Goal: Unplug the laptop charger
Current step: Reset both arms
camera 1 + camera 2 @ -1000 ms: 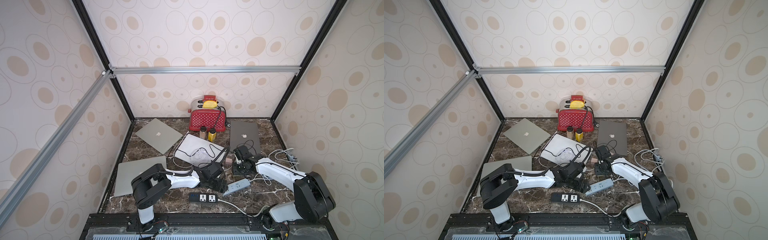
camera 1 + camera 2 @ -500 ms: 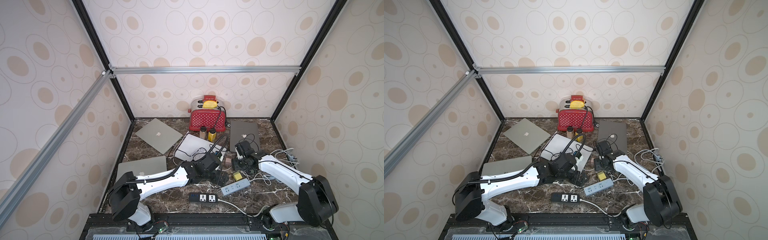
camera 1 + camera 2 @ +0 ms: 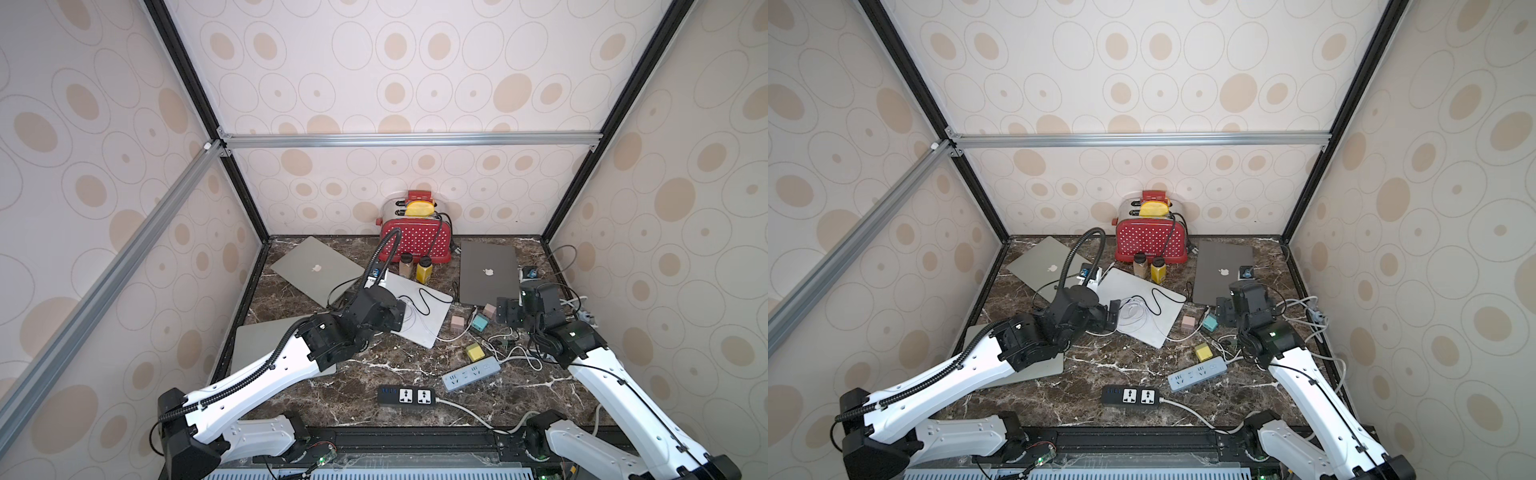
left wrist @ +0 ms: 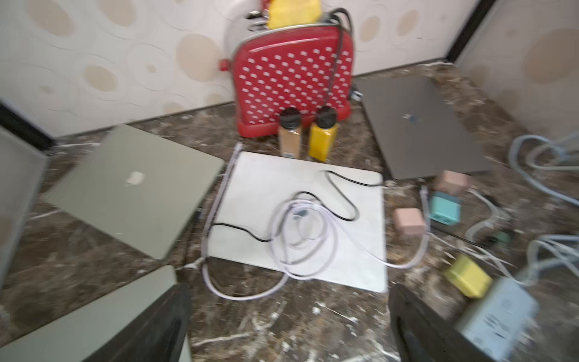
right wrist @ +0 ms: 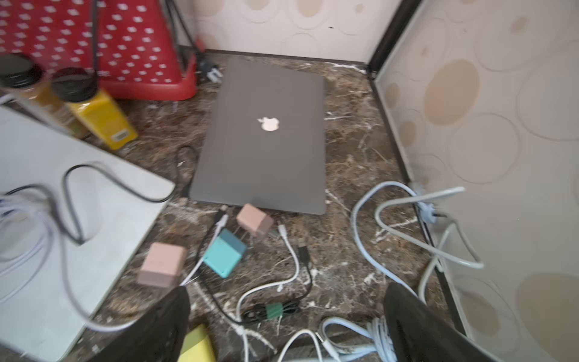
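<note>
Black left tool (image 3: 400, 314), right tool (image 3: 508, 311), hovering agape

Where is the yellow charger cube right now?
In both top views the yellow charger cube lies on the tabletop right of centre, between the blue-grey power strip and the teal cube.

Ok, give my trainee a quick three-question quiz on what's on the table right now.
1. True or false: the left fingers are clamped on a white cable.
2. Which lies nearest the blue power strip? A) yellow charger B) teal charger C) pink charger
3. How many bottles stand in front of the red toaster?
Key: 1 false, they stand open and empty; 2 A; 3 two.
</note>
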